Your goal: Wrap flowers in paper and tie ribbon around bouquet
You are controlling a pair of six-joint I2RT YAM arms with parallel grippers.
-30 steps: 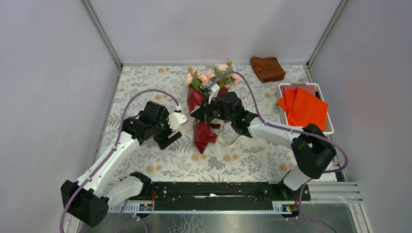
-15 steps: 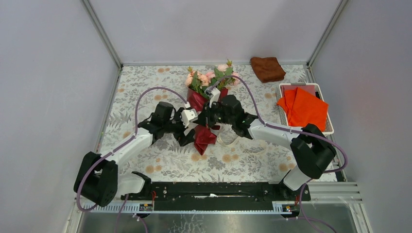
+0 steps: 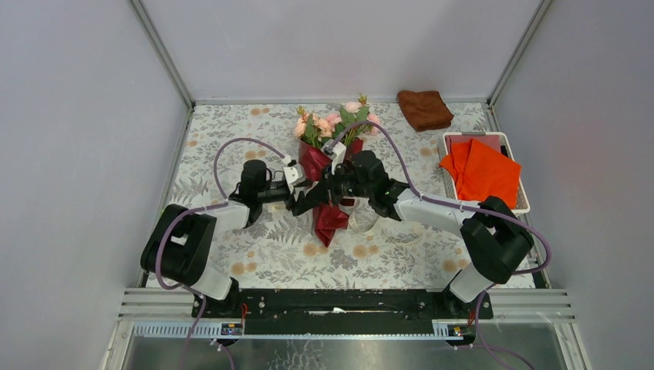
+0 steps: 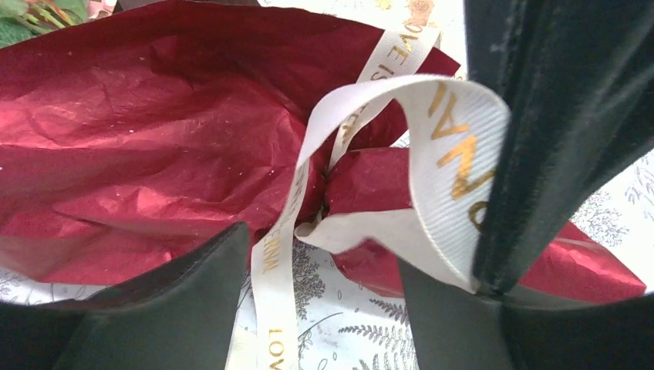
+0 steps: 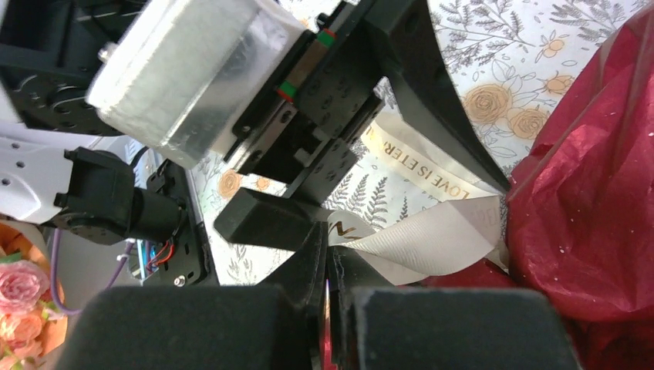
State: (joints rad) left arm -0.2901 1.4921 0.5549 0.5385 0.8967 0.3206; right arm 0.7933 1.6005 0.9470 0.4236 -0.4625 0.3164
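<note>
The bouquet lies mid-table with its pink flowers [image 3: 333,123] pointing to the far side. Dark red paper [image 3: 329,220] [image 4: 154,139] is wrapped round the stems and pinched in at the waist. The cream ribbon [image 4: 436,131] [image 5: 436,239], printed with gold letters, circles that waist and forms a loop. My right gripper [image 3: 337,187] [image 5: 328,243] is shut on the ribbon's loop beside the waist. My left gripper [image 3: 307,202] [image 4: 320,254] is open, low over the table at the same spot. One ribbon strand runs between its fingers without being pinched.
A folded brown cloth [image 3: 424,109] lies at the back right. A white basket [image 3: 448,139] on the right edge holds bright orange sheets [image 3: 483,171]. Grey walls close the table on three sides. The two grippers nearly touch over the bouquet.
My left arm has swung right and forward, bringing its open gripper from the table's left up to the bouquet's waist. The right gripper has kept its hold, and the bouquet has barely shifted.
</note>
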